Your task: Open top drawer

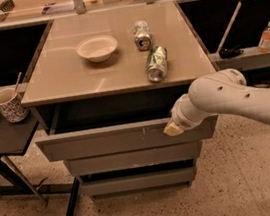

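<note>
The top drawer (104,141) is the widest of three grey handle-less fronts under the beige counter. It stands pulled out a little from the cabinet, with a dark gap above it and small white scuff marks right of its centre. My gripper (173,127) is at the drawer's top edge, right of centre, on the end of the white arm that comes in from the right. The two narrower drawer fronts (132,158) below sit further back.
On the counter (70,79) lie a white bowl (96,48) and two cans on their sides (156,63). A patterned cup (9,104) stands on a dark side table at the left. A bottle (267,36) stands on a shelf at the right.
</note>
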`<state>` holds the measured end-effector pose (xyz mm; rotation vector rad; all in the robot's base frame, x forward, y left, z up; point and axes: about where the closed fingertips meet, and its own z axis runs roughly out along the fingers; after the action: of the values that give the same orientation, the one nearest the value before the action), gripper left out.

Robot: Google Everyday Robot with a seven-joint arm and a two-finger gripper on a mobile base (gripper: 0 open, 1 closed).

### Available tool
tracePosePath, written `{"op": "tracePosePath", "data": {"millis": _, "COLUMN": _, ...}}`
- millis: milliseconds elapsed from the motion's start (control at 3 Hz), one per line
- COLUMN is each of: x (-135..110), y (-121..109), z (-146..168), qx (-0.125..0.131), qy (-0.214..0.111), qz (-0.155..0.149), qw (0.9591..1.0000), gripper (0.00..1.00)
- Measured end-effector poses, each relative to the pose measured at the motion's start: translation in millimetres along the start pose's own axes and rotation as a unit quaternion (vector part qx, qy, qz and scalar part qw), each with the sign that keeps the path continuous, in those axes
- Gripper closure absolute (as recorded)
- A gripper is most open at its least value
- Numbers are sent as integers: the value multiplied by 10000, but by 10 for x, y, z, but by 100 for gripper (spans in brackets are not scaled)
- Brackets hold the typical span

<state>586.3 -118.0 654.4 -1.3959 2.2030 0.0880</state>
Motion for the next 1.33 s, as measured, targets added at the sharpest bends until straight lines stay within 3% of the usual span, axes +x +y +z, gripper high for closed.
{"op": "tracePosePath", "data": {"millis": 1333, "x": 97, "y": 225, "z": -58, "qx": 43, "qy": -38, "qz": -282, "qw": 9996, "gripper": 100}}
